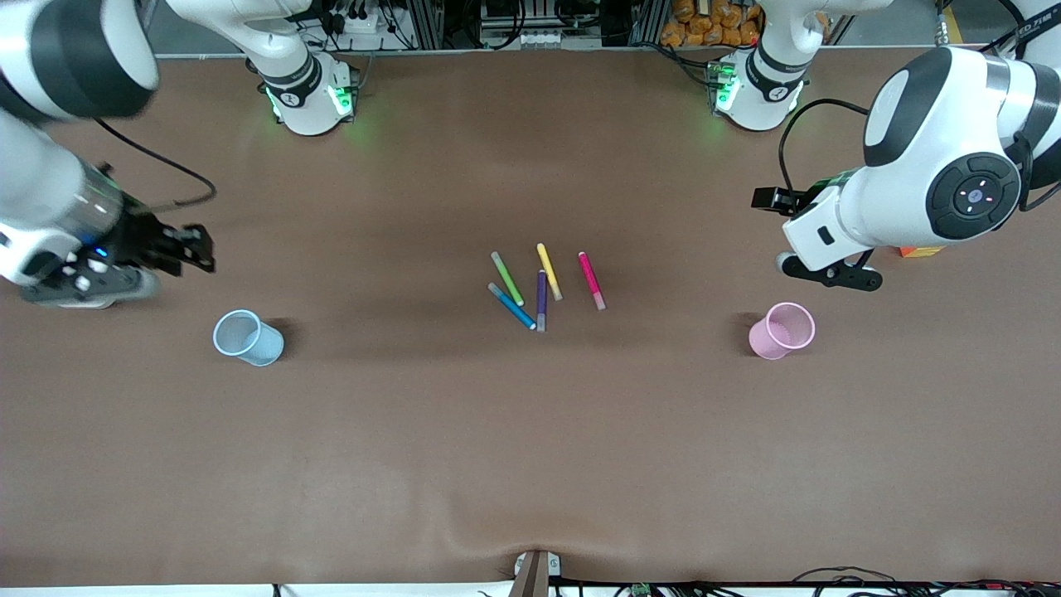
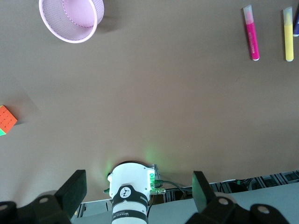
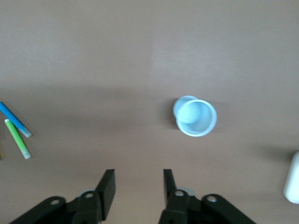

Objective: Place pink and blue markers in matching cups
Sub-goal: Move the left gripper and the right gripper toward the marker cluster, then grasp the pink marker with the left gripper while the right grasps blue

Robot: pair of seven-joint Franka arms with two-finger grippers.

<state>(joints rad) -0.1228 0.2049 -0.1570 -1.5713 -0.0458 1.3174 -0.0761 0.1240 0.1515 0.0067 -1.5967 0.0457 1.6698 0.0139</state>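
The pink marker [image 1: 591, 280] and the blue marker [image 1: 511, 306] lie in a small cluster of markers at the table's middle. The pink marker also shows in the left wrist view [image 2: 251, 32], the blue one in the right wrist view [image 3: 15, 119]. The pale pink cup [image 1: 782, 330] [image 2: 72, 21] stands toward the left arm's end. The pale blue cup [image 1: 247, 337] [image 3: 195, 116] stands toward the right arm's end. Both cups hold nothing. My left gripper [image 1: 779, 199] [image 2: 138, 191] is open and empty, over bare table by the pink cup. My right gripper [image 1: 201, 249] [image 3: 138, 186] is open and empty, over bare table by the blue cup.
A green marker [image 1: 506, 279], a yellow marker [image 1: 549, 271] and a dark purple marker [image 1: 541, 300] lie in the same cluster; the purple one's end touches the blue marker's tip. A colour cube [image 2: 7, 120] sits near the left arm's end, partly under that arm.
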